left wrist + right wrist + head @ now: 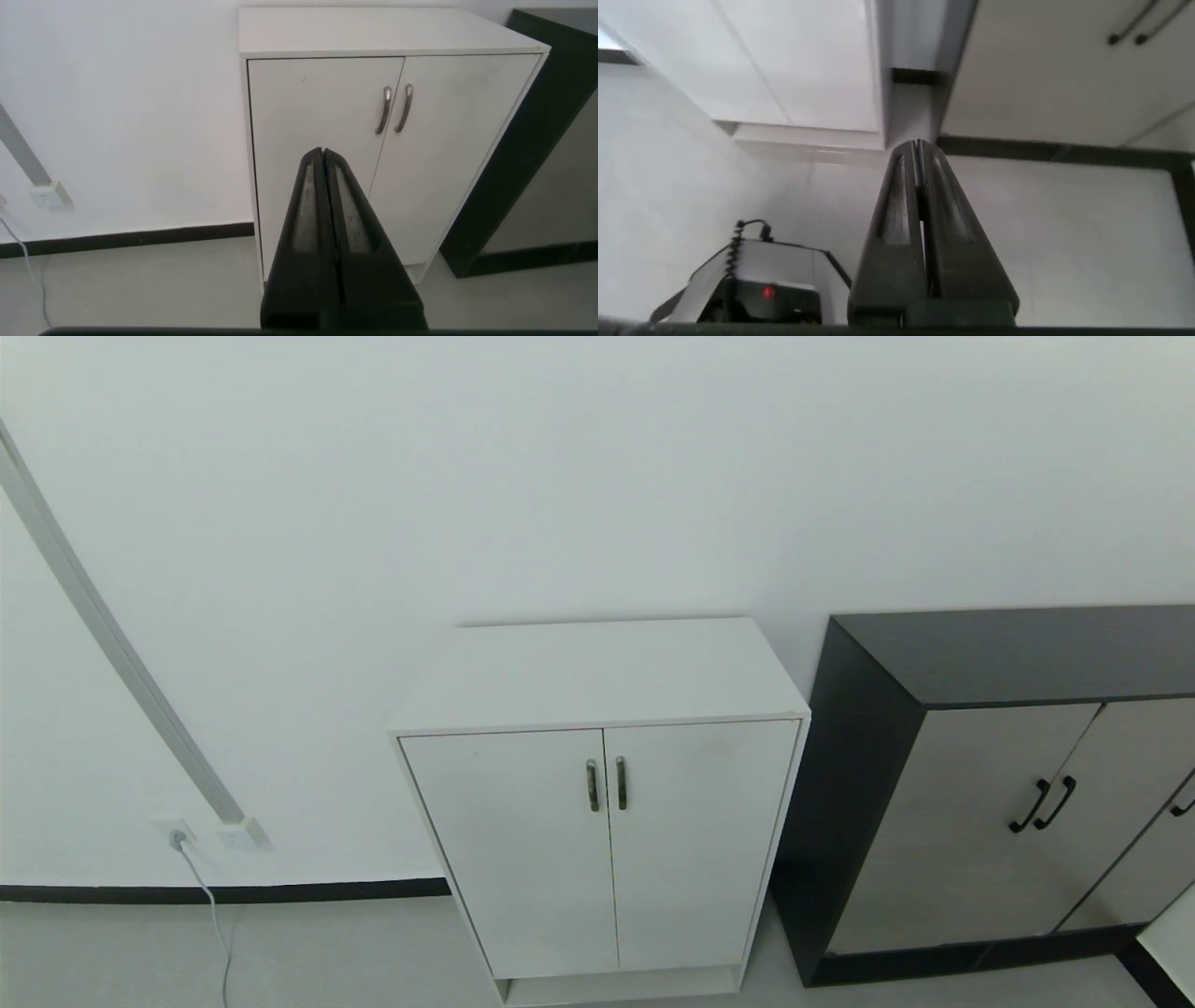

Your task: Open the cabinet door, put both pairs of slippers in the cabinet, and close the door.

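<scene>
A white two-door cabinet (597, 821) stands against the wall with both doors closed and two metal handles (606, 784) at the centre seam. My left gripper (323, 157) is shut, with nothing held, and points at the white cabinet (392, 140) from some distance in front of its left door. My right gripper (917, 147) is also shut and empty, held low over the floor near the gap between the white cabinet's base (799, 70) and the dark cabinet (1064, 75).
A black cabinet with grey doors (999, 784) stands right beside the white one. A wall socket with a cable (177, 840) and a slanted conduit (103, 625) are on the wall to the left. Open floor lies in front.
</scene>
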Robot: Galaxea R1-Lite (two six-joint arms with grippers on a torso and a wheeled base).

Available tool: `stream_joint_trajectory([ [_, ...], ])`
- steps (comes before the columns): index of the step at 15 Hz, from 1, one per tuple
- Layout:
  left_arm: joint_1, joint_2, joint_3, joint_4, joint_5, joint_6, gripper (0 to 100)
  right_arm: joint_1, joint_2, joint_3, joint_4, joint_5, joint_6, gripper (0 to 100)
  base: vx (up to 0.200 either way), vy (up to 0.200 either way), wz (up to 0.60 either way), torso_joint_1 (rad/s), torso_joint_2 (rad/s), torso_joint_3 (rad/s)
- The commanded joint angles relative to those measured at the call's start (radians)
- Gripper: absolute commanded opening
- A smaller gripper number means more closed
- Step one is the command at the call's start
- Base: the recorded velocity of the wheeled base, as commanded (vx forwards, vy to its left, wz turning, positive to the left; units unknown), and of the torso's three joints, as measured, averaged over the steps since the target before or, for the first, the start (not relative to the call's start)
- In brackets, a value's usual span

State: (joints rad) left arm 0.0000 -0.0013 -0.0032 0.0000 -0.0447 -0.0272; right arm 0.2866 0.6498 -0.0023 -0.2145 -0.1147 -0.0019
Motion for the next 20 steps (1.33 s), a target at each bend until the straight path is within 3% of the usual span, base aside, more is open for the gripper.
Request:
stream_joint_trajectory([
  [1, 0.0, 0.001, 0.0, 0.0, 0.0, 0.0, 0, 0.0, -0.11, 0.002, 0.055, 0.041, -0.024, 0, 0.0, 0.0, 0.0, 0.0, 0.0, 0.0],
  [6, 0.0, 0.001, 0.0, 0.0, 0.0, 0.0, 0, 0.005, -0.193, 0.001, 0.17, 0.061, -0.026, 0, 0.0, 0.0, 0.0, 0.0, 0.0, 0.0],
  [15, 0.0, 0.001, 0.0, 0.0, 0.0, 0.0, 0, 0.059, -0.291, 0.002, 0.213, 0.113, -0.004, 0, 0.0, 0.0, 0.0, 0.0, 0.0, 0.0],
  [20, 0.0, 0.001, 0.0, 0.0, 0.0, 0.0, 0, -0.121, -0.314, 0.002, 0.213, 0.113, -0.006, 0, 0.0, 0.0, 0.0, 0.0, 0.0, 0.0],
])
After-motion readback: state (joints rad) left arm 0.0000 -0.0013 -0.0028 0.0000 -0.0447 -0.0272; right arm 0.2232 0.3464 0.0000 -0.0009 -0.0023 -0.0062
